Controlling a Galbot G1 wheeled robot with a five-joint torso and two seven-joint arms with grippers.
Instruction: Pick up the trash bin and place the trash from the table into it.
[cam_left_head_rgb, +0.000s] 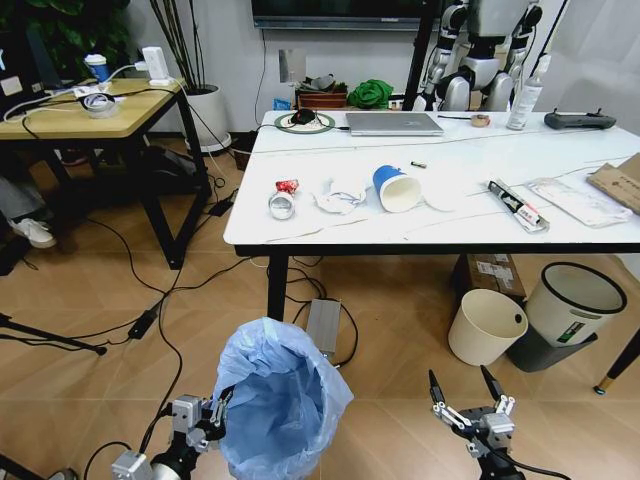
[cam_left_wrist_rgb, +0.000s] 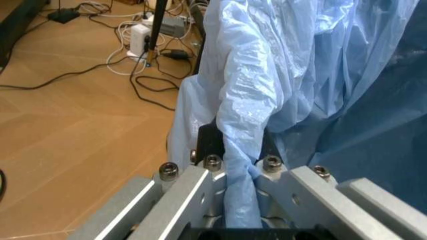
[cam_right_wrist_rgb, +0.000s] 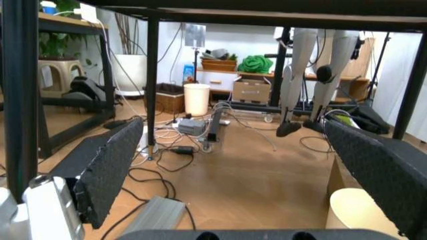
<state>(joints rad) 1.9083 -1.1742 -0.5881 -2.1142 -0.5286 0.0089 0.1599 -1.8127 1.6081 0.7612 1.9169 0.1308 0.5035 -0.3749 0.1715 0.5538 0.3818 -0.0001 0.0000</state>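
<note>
Bin (cam_left_head_rgb: 272, 405) hangs by its bag rim, pinched in the left tool (cam_left_head_rgb: 208, 413), ready for carrying; right tool (cam_left_head_rgb: 467, 397) spread wide, empty, for trash (cam_left_head_rgb: 397, 187) on the surface (cam_left_head_rgb: 470, 225).

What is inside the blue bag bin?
Looking into the trash bin, only crinkled blue bag lining shows; no trash visible. Its bottom is hidden by the bag's folds. The left gripper pinches its rim.
</note>
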